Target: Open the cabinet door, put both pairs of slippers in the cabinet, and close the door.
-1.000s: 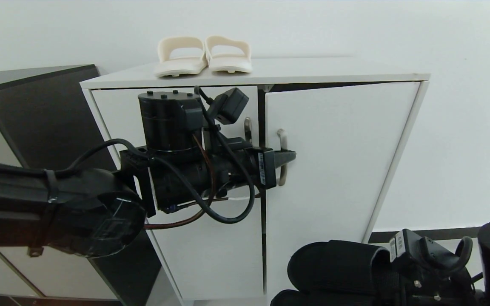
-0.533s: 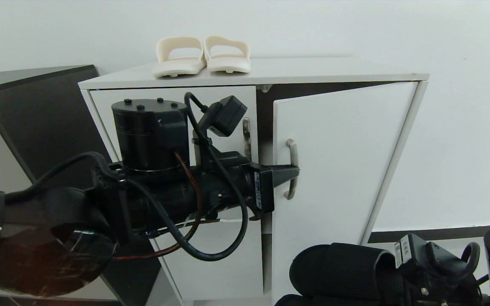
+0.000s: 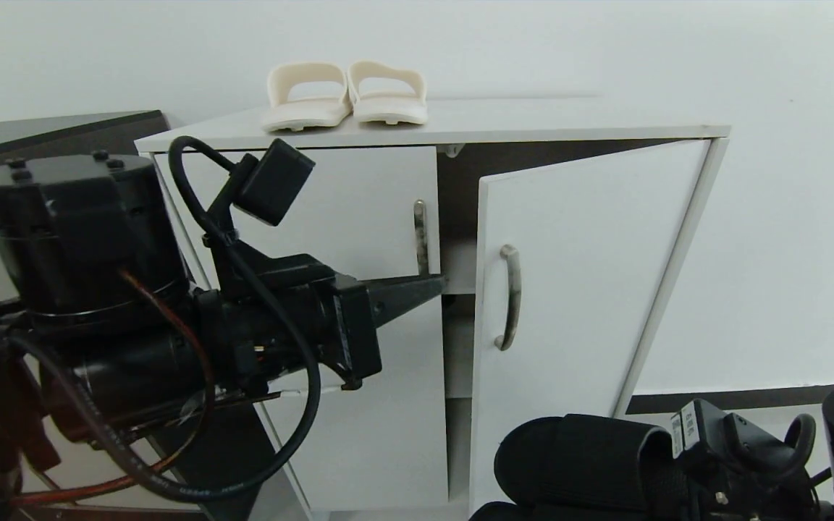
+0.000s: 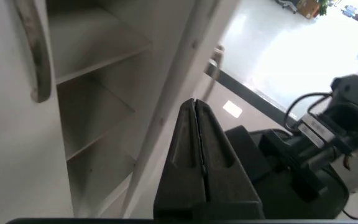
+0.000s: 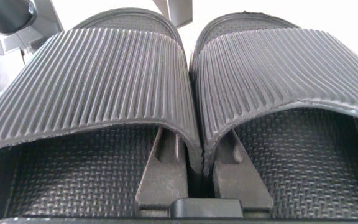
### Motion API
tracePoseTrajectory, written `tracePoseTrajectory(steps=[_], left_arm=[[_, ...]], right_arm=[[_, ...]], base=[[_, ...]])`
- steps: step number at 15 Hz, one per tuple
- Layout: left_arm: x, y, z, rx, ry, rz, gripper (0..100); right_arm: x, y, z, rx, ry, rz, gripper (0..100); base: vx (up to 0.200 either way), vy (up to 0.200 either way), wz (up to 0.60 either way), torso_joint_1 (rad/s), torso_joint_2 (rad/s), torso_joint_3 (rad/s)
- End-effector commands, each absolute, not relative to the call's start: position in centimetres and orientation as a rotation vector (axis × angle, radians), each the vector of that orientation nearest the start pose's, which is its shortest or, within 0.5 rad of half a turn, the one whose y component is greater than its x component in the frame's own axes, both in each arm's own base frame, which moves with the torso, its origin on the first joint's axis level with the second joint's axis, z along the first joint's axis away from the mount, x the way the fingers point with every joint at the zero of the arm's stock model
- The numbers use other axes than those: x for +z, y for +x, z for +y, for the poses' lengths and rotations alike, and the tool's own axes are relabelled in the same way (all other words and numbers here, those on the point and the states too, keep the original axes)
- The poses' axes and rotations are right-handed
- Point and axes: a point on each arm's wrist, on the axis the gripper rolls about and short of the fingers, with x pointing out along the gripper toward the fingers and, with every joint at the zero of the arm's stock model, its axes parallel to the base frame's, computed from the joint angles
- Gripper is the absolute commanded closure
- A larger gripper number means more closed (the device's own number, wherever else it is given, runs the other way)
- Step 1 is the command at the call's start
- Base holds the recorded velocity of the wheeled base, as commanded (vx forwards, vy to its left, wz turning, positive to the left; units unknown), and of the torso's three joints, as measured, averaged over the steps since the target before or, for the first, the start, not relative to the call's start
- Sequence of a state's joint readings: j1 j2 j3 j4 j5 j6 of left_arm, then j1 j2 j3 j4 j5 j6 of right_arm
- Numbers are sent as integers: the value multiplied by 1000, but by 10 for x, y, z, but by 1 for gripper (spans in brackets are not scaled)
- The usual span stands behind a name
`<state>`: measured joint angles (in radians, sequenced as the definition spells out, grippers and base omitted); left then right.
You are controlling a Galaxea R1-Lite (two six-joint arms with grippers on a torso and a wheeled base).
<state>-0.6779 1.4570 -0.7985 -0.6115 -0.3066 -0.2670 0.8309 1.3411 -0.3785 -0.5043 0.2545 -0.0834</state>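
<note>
L gripper (image 3: 428,284): fingers (image 4: 185,146) pressed flat together, nothing btwn them. Tip hangs in front of the gap btwn the doors, about handle height.
R door (image 3: 591,275): ajar, hinged on robot's right, free edge swung out toward robot. Shelves (image 4: 98,43) show thru the gap.
Handle (image 3: 510,298): long axis vertical, just inside the door's free edge. It lies to robot's right of the L tip, apart, no contact.
L door (image 3: 359,210): shut.
R gripper (image 5: 196,158): pinching the adjoining inner sides of the black pair (image 3: 576,456), which sits side by side. Held low, in front of the R door's lower part.
White pair (image 3: 348,94): side by side on cabinet (image 3: 533,123) top, toward its left end.
Key relation: the gap opens to the left of the free edge and the black pair sits right of it, so the door leaf stands btwn pair & shelves.
Nearer arm: L for edge/handle; R is loaded.
Step (my read): door-opening, partway. Gap prob too narrow for a pair.
Next needs: L swings the free edge wider toward robot's right before R brings the pair in.
</note>
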Motion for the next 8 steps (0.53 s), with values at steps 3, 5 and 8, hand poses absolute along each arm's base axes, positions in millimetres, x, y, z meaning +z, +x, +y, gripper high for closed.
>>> tracePoseTrajectory(steps=[3,5,8], left_arm=[[237,226,-182,-941,-244,219,100],[233,241,-193,-941,-241,228,100],[230,250,-202,-946,-234,227,100]], right_arm=[[145,119,139,1086,-236,414,100],[143,118,138,1049,-270,470,100],[145,115,140,997,-341,505,100]], base=[[0,0,0,0,0,0],[0,0,0,0,0,0],[0,0,0,0,0,0]])
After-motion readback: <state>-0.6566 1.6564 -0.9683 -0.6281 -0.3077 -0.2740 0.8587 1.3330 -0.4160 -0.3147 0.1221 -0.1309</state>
